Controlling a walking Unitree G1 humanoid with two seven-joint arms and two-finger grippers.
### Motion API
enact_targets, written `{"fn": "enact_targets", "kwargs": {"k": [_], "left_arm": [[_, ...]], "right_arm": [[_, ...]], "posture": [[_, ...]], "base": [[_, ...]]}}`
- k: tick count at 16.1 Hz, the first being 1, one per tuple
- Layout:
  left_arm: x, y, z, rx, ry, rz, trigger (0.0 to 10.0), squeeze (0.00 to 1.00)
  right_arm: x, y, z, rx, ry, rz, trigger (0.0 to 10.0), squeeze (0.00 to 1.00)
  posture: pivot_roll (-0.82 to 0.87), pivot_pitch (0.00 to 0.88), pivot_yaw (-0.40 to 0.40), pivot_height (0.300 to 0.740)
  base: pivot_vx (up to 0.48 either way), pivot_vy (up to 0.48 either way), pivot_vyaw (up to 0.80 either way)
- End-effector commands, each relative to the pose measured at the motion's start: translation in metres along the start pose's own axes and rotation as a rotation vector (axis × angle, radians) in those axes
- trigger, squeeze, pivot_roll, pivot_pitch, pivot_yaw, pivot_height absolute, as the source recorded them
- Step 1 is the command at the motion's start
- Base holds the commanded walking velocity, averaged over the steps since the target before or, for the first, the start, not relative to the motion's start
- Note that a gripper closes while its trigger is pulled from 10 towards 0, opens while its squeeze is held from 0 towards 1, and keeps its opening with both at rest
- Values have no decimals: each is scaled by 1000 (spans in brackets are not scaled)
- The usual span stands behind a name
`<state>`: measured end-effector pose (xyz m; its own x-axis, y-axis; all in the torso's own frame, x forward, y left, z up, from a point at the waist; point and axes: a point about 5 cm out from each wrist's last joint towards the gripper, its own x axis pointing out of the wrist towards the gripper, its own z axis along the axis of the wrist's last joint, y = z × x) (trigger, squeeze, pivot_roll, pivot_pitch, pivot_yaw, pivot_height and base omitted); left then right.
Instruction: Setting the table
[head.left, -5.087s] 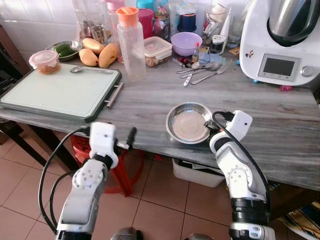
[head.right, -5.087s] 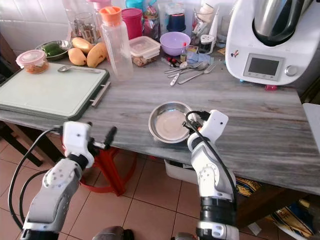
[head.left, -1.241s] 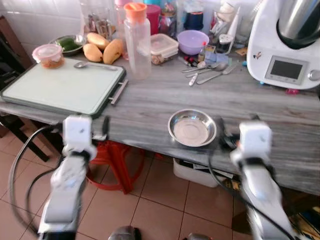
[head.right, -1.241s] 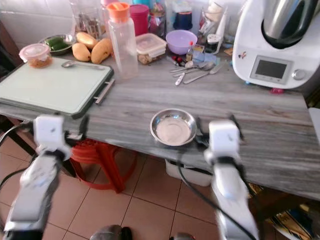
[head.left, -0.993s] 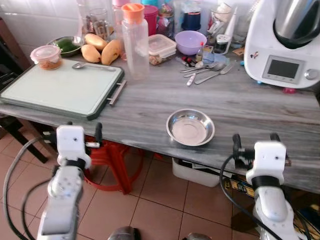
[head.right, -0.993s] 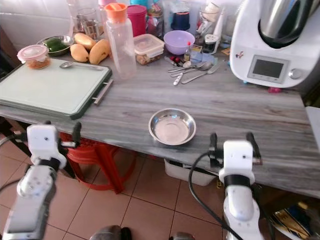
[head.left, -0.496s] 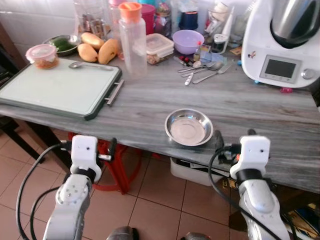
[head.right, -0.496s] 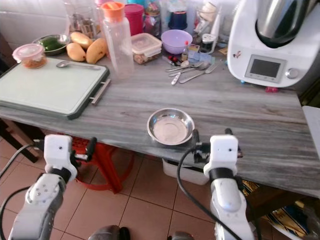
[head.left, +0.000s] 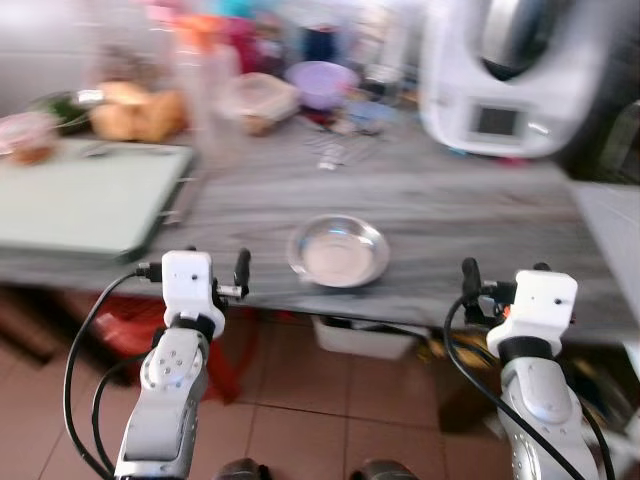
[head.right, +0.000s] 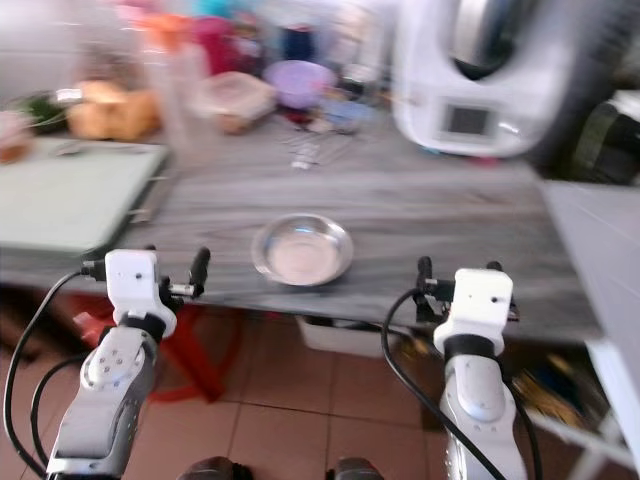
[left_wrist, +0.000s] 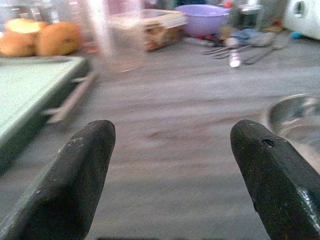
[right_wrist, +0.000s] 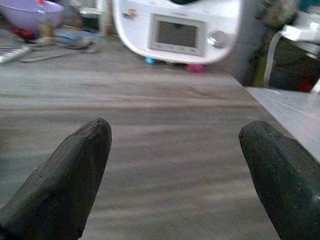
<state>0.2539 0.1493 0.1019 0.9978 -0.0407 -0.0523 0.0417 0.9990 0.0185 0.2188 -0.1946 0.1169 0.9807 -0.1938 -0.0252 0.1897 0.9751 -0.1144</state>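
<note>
- I see the shallow round steel bowl (head.left: 338, 250) near the front edge of the grey wood-grain table (head.left: 470, 200).
- Left gripper (left_wrist: 172, 175) and right gripper (right_wrist: 177, 172): both spread wide, holding nothing, just off that edge.

Left claw (left_wrist: 170, 175) wide apart, steel bowl (left_wrist: 295, 117) nearby

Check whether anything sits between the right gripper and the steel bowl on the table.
Nothing visible does. The steel bowl sits alone near the table's front edge, bare wood around it. The right gripper, jaws open, hovers at that edge, to the bowl's right. The views are blurred.
</note>
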Motion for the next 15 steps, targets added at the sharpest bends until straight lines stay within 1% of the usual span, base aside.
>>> {"fn": "enact_targets", "kwargs": {"k": [1,3,5,7,8,10,12,14,15], "left_arm": [[-1,4,-3,4,8,33,10000,0],[-2,1,-4,-3,15,21,10000,0],[-2,-3,-4,30,8,6,10000,0],[-1,-4,-5,56,18,-13,10000,0],[-2,-3,-5,85,12,-17,10000,0],[-1,1,-7,84,26,-11,10000,0],[-2,1,-9,57,38,16,10000,0],[-4,-1,-8,63,30,16,10000,0],[-3,0,-5,65,16,32,10000,0]], "right_arm": [[2,7,5,37,-13,36,10000,0],[3,12,6,38,-11,62,10000,0],[5,16,6,48,-12,93,10000,0],[7,18,8,52,-23,101,10000,0],[7,19,8,49,-32,108,10000,0],[7,16,8,29,-37,106,10000,0],[8,13,7,30,-35,95,10000,0],[10,13,8,-3,-40,79,10000,0],[12,13,9,-35,-47,51,10000,0]], "posture": [[-100,0,15,740],[-91,0,10,740],[-79,0,5,740],[-72,0,-4,740],[-70,0,-3,740],[-88,0,13,740],[-95,0,20,740],[-89,0,18,740],[-79,0,20,740]], "base": [[0,0,-800],[0,0,-800],[0,0,-653],[0,0,0],[0,0,0],[0,0,0],[0,0,0],[0,0,0],[0,0,0]]}}
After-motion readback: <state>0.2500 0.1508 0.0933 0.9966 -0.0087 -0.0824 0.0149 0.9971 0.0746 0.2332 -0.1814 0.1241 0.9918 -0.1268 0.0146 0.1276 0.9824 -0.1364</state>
